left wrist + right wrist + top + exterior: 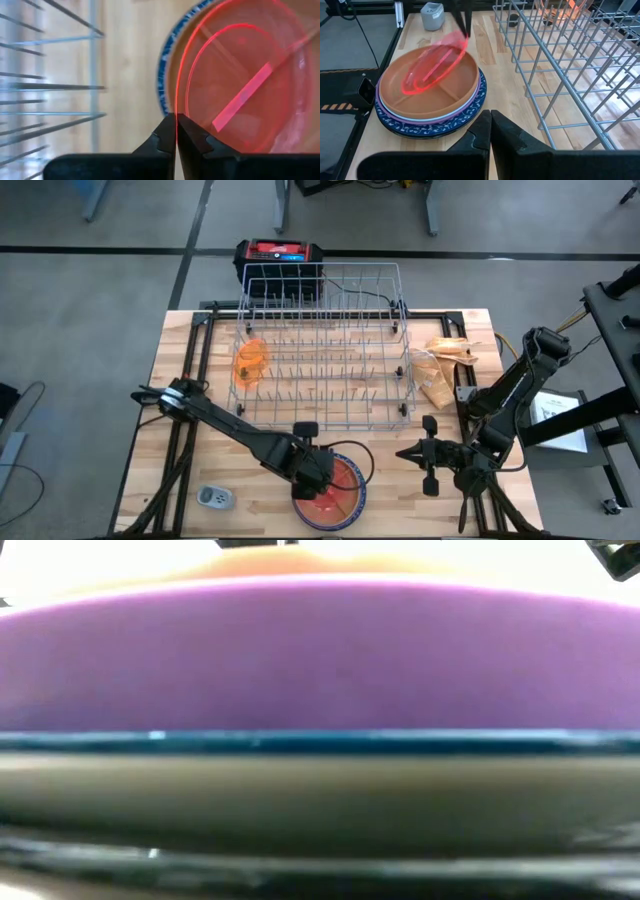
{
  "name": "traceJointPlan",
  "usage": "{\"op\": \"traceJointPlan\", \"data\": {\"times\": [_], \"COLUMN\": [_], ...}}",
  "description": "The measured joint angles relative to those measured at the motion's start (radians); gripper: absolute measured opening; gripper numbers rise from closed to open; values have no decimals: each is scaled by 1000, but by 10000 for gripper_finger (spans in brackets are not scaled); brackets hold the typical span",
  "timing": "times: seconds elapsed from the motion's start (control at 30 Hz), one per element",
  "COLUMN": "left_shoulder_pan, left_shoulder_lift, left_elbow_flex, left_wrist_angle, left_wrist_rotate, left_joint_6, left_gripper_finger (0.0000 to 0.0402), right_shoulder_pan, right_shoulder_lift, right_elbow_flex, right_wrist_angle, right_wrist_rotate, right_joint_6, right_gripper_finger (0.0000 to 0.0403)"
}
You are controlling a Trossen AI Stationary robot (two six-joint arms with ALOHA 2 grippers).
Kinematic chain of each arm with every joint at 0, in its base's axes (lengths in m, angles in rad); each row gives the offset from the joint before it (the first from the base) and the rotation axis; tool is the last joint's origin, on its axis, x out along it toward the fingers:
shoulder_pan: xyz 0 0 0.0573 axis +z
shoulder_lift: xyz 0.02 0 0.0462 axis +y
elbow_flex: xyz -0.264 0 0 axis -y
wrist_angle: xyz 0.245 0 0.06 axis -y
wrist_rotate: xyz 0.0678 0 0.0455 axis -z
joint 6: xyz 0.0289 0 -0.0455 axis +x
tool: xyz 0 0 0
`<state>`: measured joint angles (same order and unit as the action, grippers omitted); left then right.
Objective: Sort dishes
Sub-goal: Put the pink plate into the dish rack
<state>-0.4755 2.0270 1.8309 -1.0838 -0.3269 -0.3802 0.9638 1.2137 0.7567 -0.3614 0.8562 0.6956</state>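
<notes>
- The stack of plates (330, 492) sits at the 6 o'clock edge of the wooden surface (180, 395) in the high view, just short of the wire rack's (322, 350) near side
- From the right wrist view the stack reads, top down: brown divided plate (432, 92), a purple plate rim (475, 97), a white one, then the blue speckled plate (427, 129) at the bottom
- A translucent pink plate (436, 60) is held tilted over the brown divided plate, its lower edge down in the plate
- The left gripper (176, 131) is over the stack, its fingers pinched together on the thin rim of the pink plate
- The right gripper (490, 129) hangs at about 5 o'clock on the surface, just right of the stack, fingers pressed together with nothing between them
- An orange plate (250, 363) lies inside the wire rack toward its 9 o'clock end
- A small grey-white device (214, 497) rests at 7 o'clock, left of the stack
- Crumpled tan packets (447, 365) lie at 3 o'clock, just outside the rack
- The low view is filled by the plate edges, purple (320, 660) above a blue line
</notes>
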Motion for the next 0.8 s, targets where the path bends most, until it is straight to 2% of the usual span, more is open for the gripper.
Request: {"op": "traceJointPlan", "data": {"times": [0.23, 0.57, 0.67, 0.73, 0.8], "left_shoulder_pan": [-3, -27, -35, -36, -34], "left_shoulder_lift": [0, 0, 2, 0, -9], "left_elbow_flex": [163, 371, 442, 487, 526], "left_wrist_angle": [-191, -379, -475, -485, -484], "left_wrist_rotate": [-130, -214, -272, -326, -339], "left_joint_6": [20, 74, 84, 104, 172], "left_gripper_finger": [0, 0, 0, 0, 0], "right_shoulder_pan": [0, 0, 0, 0, 0], "right_shoulder_lift": [0, 0, 0, 0, 0], "right_elbow_flex": [0, 0, 0, 0, 0], "right_wrist_angle": [0, -1, -1, -1, -1], "right_wrist_rotate": [0, 0, 0, 0, 0], "right_joint_6": [0, 0, -1, -5, -5], "right_gripper_finger": [0, 0, 0, 0, 0]}}
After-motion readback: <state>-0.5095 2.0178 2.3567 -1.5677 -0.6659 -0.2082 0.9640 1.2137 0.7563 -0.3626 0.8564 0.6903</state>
